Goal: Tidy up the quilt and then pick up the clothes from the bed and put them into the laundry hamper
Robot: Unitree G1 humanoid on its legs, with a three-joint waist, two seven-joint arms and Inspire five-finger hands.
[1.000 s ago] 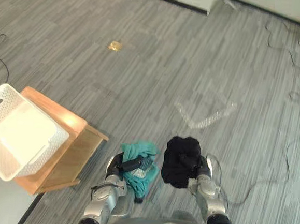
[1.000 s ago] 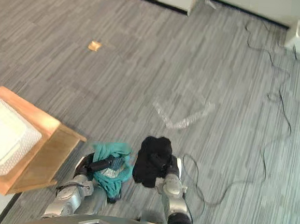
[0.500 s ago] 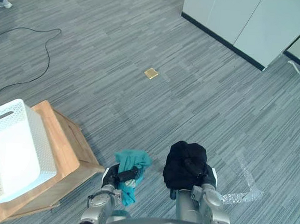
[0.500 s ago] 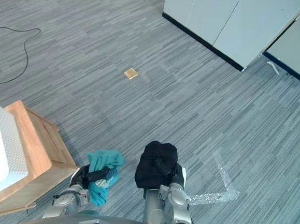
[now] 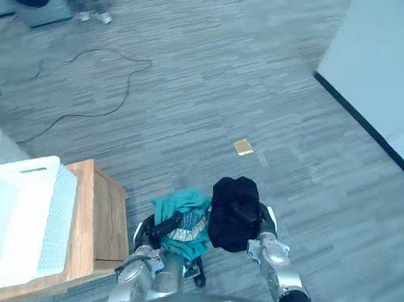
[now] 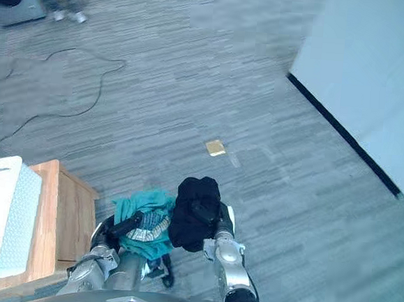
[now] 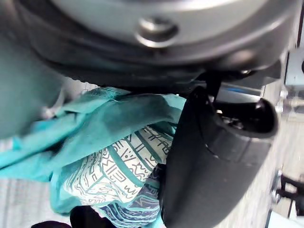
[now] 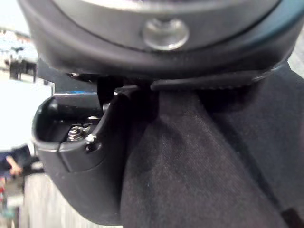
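Fingers of our left hand (image 5: 155, 229) curl round the teal garment (image 5: 183, 216), our right hand (image 5: 262, 228) clamps the black garment (image 5: 232, 206); the laundry hamper (image 5: 14, 220) sits left on the counter (image 5: 102, 213), nearer the left hand.

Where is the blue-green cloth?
Start at the wooden stand bearing the white hamper on the robot's left. Beside it, the left hand grips the teal cloth; unlike the plain black bundle alongside, it shows a white patterned patch.

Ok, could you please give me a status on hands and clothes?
Left hand shut on teal garment. Right hand shut on black garment. Hamper empty on wooden stand, left.
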